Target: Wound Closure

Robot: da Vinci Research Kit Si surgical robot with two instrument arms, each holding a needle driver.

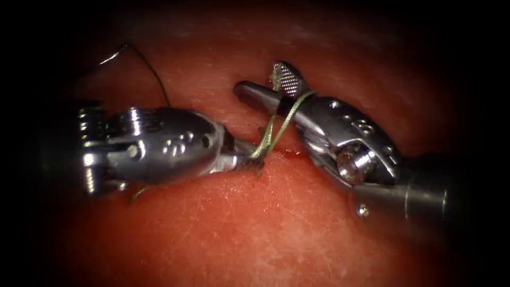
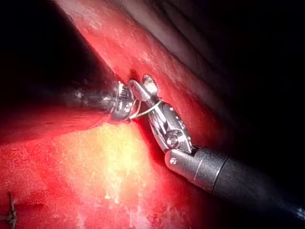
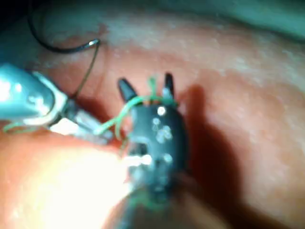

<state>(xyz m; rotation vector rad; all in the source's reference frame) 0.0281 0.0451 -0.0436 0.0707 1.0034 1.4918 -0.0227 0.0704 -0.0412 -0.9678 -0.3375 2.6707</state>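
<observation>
Greenish thread (image 1: 281,125) wraps the open right tool (image 1: 268,87); needle (image 3: 71,46) lies apart.

left tool's tip beside the base of right tool's jaws

left tool (image 1: 247,159) jaws closed; right tool (image 1: 268,85) jaws spread apart.

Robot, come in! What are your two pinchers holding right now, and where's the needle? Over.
Left tool shut on thread at the cut. Right tool open, thread looped round it. Needle lying free on tissue, upper left, not in it.
</observation>
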